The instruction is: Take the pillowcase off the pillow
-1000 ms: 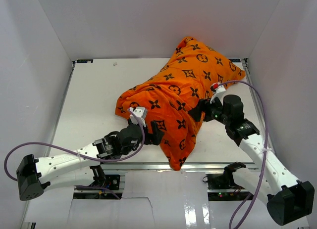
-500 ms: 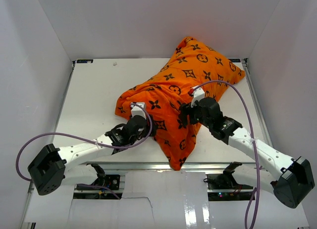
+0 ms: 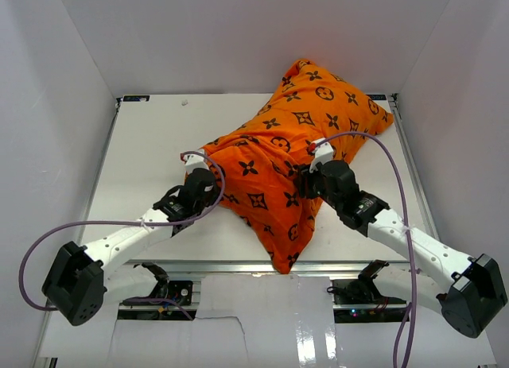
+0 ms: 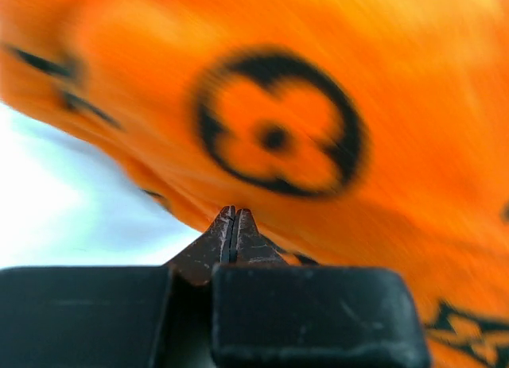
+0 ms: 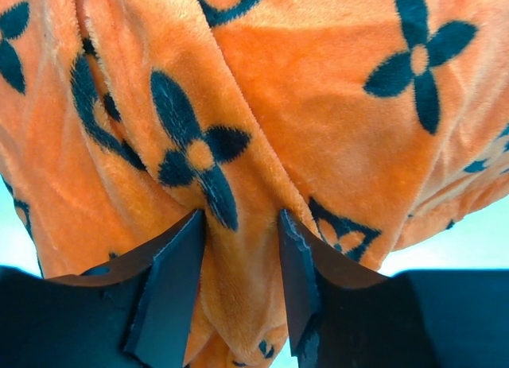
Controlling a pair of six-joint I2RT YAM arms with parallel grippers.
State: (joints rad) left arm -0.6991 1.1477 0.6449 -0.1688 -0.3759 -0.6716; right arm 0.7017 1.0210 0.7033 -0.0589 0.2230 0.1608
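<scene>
**Cover hides its filling; both grippers at the fabric**

The pillow cannot be seen: the orange pillowcase (image 3: 294, 141) wraps it completely, bulging at the far right of the white table (image 3: 151, 145) and tapering to a limp end at the near edge. The left wrist view is blurred. There, the left gripper (image 4: 233, 225) has its tips pressed together at the fabric's lower edge, and whether any cloth is pinched cannot be told. The right gripper (image 5: 240, 218) is closing around a raised fold of the cover, fabric filling the gap between its fingers.
</scene>
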